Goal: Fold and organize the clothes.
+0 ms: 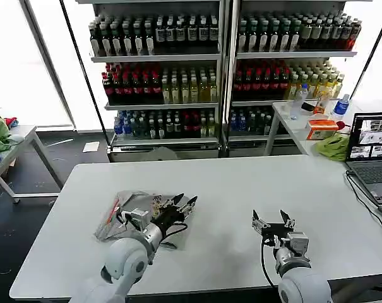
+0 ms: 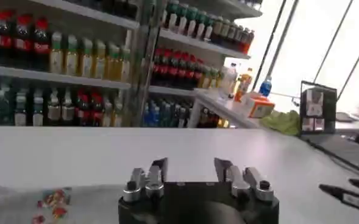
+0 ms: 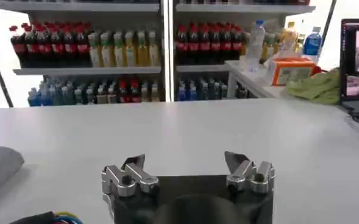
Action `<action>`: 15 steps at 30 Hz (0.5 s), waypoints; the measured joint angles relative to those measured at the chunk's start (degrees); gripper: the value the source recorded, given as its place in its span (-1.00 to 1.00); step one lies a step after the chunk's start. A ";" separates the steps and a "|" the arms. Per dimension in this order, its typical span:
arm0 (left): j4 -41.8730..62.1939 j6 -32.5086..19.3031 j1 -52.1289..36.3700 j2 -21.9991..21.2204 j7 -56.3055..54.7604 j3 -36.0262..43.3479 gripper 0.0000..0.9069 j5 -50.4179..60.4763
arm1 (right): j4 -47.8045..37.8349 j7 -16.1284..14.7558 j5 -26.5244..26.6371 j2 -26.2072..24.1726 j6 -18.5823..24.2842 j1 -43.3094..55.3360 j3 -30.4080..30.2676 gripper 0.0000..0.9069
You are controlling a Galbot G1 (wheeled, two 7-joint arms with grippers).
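Your left gripper (image 1: 183,204), released, hovers over the grey shirt (image 1: 124,211); right gripper (image 1: 271,222), released too, has bare white table (image 1: 241,183) around it.

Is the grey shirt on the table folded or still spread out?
Folded: the shirt lies as a compact, slightly rumpled bundle, no sleeves spread, on the table under the open left gripper.

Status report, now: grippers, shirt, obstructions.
Left gripper open, over the shirt. Right gripper open, above bare table. Shirt folded into a compact bundle. Nothing in the way.
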 measured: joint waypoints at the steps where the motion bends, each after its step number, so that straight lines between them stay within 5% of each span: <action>1: 0.26 -0.09 -0.37 -0.40 -0.22 0.14 1.00 -0.08 | -0.19 0.17 0.75 -0.11 -0.02 0.21 -0.20 1.00; 15: -0.95 1.05 -0.63 3.15 -4.32 -5.57 1.00 2.84 | -4.82 4.94 19.86 0.52 -0.25 9.61 -8.71 1.00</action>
